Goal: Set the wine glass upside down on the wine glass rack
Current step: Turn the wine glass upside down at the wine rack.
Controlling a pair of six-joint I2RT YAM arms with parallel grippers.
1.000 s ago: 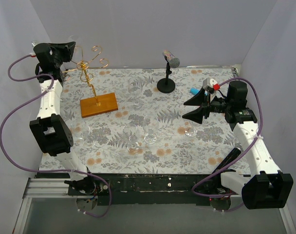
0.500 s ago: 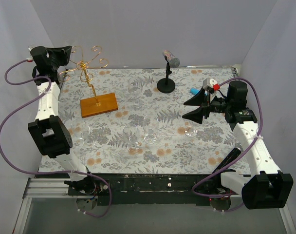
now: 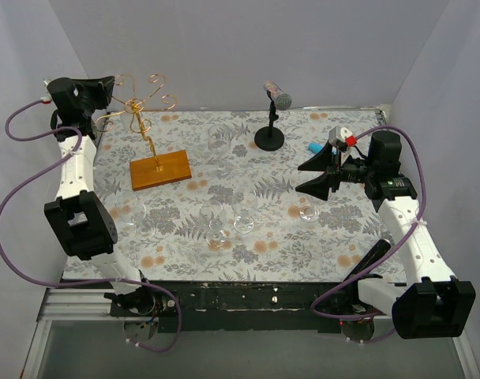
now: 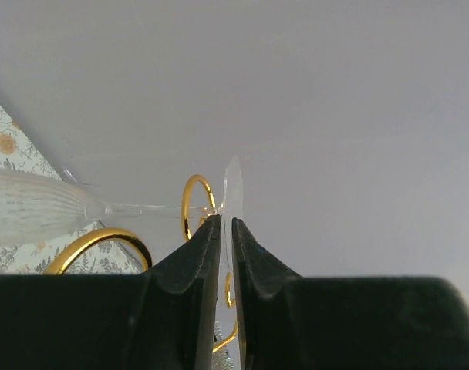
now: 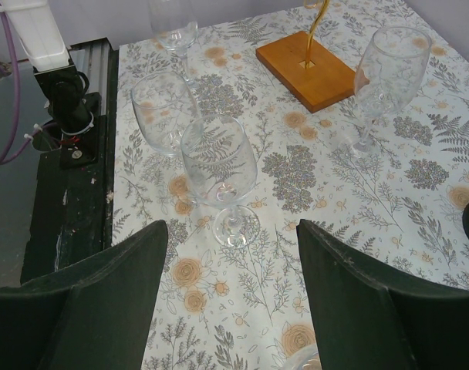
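Nudged toward nine o'clock, my left gripper (image 4: 226, 220) releases the wine glass (image 4: 34, 208) foot, its stem already in the wine glass rack (image 3: 160, 171) curl.

Both arms: white links with chunky black joint housings, on the left arm (image 3: 70, 170) and the right arm (image 3: 410, 233). A purple cable (image 3: 8, 129) loops along each. Right pincer (image 3: 300, 178): black wedge-shaped fingers, with a red tab (image 3: 351, 141) at the wrist. Left pincer (image 4: 226, 223): dark tapered fingers.
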